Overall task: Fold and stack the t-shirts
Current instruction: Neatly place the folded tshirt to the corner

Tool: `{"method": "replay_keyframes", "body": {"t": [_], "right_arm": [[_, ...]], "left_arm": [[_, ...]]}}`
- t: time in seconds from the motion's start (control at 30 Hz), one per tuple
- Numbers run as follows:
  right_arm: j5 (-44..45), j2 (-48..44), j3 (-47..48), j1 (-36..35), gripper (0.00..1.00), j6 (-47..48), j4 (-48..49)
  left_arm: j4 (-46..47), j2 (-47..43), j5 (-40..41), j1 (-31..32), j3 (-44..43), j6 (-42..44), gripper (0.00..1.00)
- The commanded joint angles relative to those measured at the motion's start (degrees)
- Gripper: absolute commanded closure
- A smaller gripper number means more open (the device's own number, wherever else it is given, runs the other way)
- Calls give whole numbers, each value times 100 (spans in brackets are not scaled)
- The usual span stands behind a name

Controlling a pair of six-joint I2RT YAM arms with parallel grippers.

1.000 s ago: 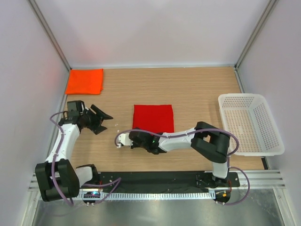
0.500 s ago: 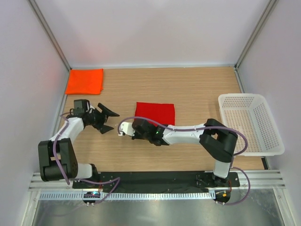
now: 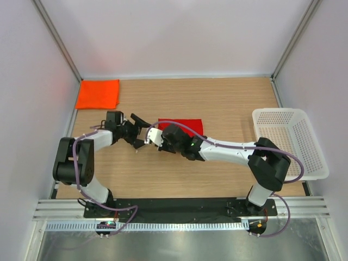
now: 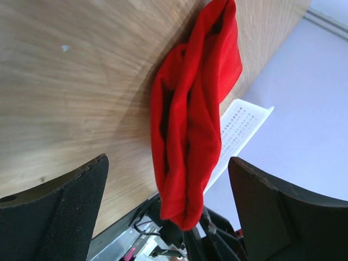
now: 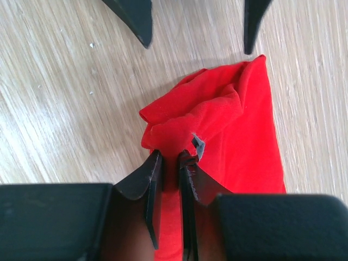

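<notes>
right gripper (image 5: 170, 157) pinches bunched edge of the red t-shirt (image 5: 239, 125), left gripper (image 4: 167, 161) gapes wide facing it; best to bite all layers squarely.

Top camera looks steeply down over the bench (image 3: 228, 103); both wrist cameras sit close, sharing the red shirt (image 4: 190, 136).

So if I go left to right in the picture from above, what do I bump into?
orange t-shirt → left gripper → red t-shirt → white mesh basket
</notes>
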State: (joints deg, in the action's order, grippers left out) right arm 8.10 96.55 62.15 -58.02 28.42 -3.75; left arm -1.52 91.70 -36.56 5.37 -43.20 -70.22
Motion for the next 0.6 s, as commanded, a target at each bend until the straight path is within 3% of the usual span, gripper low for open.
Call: {"method": "replay_keyframes", "body": {"t": [0.0,0.57], "right_arm": [[-142,-374,-36,71,99,-153,76],[-177,-400,25,195,99,-171,111]], "left_arm": [[941,338,78,193,-276,-518,7],[574,1701,131,843,-1022,-1064,8]]}}
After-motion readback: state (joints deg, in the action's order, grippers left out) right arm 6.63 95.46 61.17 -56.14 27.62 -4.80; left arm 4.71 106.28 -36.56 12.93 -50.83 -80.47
